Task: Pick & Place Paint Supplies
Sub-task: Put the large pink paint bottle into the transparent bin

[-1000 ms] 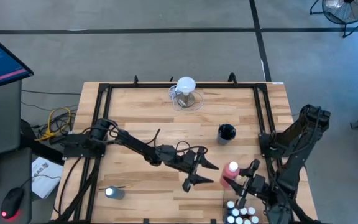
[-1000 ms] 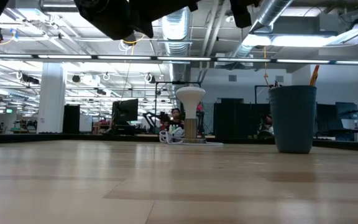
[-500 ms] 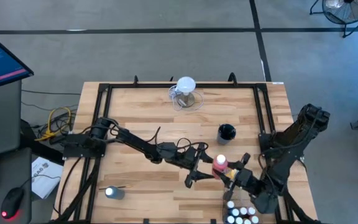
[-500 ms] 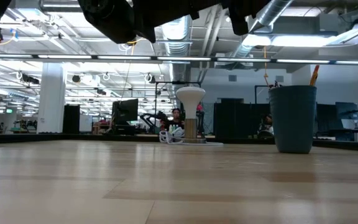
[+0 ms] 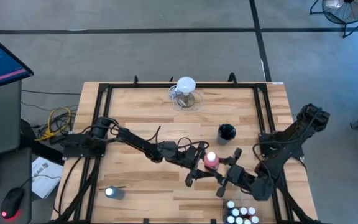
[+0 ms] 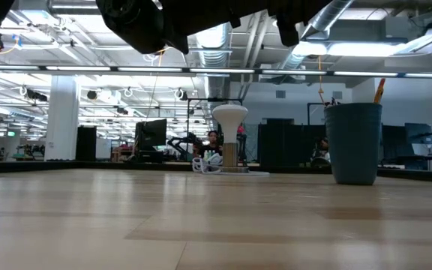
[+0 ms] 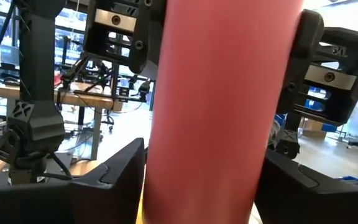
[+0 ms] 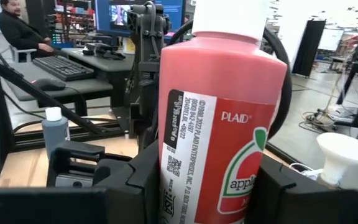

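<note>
Above the tabletop (image 5: 142, 118) middle, our right hand (image 5: 224, 174) grips the pink-red bottle (image 5: 211, 160) upright; our outstretched left hand (image 5: 199, 167) stands wide, fingers (image 7: 114, 171) flanking that bottle.

The table (image 5: 135, 118) is pale wood planks with a smooth finish; the red bottle (image 8: 219, 124) looks like glossy plastic (paper label).

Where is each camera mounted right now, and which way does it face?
High: overhead, straight down; both arms, left gripper and right gripper at the red paint bottle.
Low: table-top height, looking across at the dark cup; arms overhead.
Left wrist: facing the bottle; own fingers.
Right wrist: bottle label; own fingers.
Both wrist views share the bottle.
</note>
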You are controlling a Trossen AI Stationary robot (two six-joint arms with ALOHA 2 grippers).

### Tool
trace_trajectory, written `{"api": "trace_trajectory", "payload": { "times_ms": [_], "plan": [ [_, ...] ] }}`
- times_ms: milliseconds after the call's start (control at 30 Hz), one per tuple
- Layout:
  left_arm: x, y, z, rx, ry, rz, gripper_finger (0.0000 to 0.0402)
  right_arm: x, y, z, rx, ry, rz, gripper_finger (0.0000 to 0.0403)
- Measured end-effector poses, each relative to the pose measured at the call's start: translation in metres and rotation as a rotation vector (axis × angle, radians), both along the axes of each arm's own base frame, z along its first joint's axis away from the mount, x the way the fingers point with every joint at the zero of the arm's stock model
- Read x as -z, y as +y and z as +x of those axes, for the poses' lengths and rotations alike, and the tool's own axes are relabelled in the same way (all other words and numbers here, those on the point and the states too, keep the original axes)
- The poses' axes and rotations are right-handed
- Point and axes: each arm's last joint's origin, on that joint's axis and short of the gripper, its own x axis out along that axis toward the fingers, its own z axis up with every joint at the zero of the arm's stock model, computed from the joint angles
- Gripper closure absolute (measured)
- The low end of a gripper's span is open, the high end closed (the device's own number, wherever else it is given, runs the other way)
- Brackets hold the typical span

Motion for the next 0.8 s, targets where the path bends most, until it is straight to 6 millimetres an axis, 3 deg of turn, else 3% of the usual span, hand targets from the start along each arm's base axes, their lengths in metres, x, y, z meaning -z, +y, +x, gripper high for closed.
{"api": "trace_trajectory", "payload": {
  "times_ms": [500,700,800],
  "plan": [
    [0.001,-0.001,0.000,0.005,0.012,0.011,0.0244,0.000,-0.002,0.003,-0.026,-0.002,0.021,0.0254],
    [0.002,-0.003,0.000,0.014,0.048,0.012,0.0256,-0.002,0.001,-0.002,-0.043,-0.009,0.027,0.0182],
    [0.005,-0.004,0.000,0.021,0.080,0.020,0.0258,-0.012,0.002,-0.010,-0.067,-0.033,0.055,0.0167]
  ]
}}
